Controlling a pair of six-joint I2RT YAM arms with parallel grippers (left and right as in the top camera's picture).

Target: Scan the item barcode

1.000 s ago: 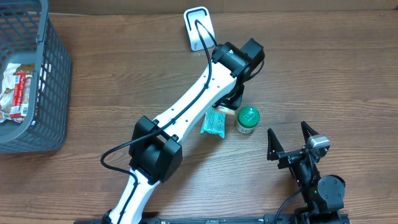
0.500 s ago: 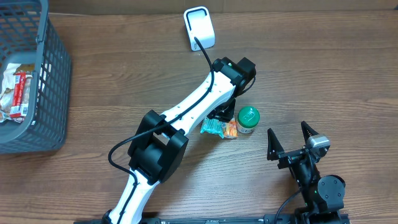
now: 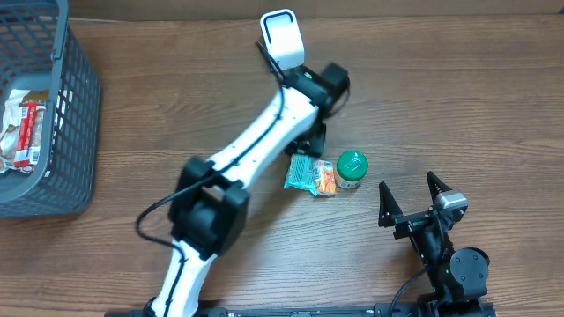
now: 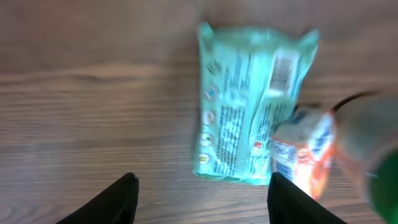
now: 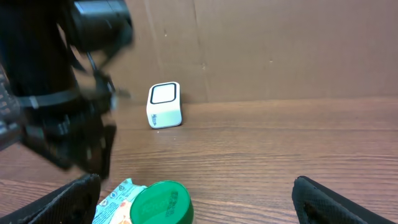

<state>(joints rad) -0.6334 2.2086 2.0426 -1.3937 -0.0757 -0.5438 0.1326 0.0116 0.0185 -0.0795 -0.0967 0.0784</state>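
Green-lidded jar (image 3: pixel 352 169) beside teal packet (image 3: pixel 302 173)

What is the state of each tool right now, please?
Left tool: open, holding nothing, hovering over the teal packet.
Right tool: open wide, holding nothing.

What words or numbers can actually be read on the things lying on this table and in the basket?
None can be read for certain.
Teal packet: rows of print, too blurred.
Orange packet: print, too blurred.
White scanner: faint mark, too small.
Green lid: pale mark, unreadable.
Wrappers in the basket: red and white print, too small.
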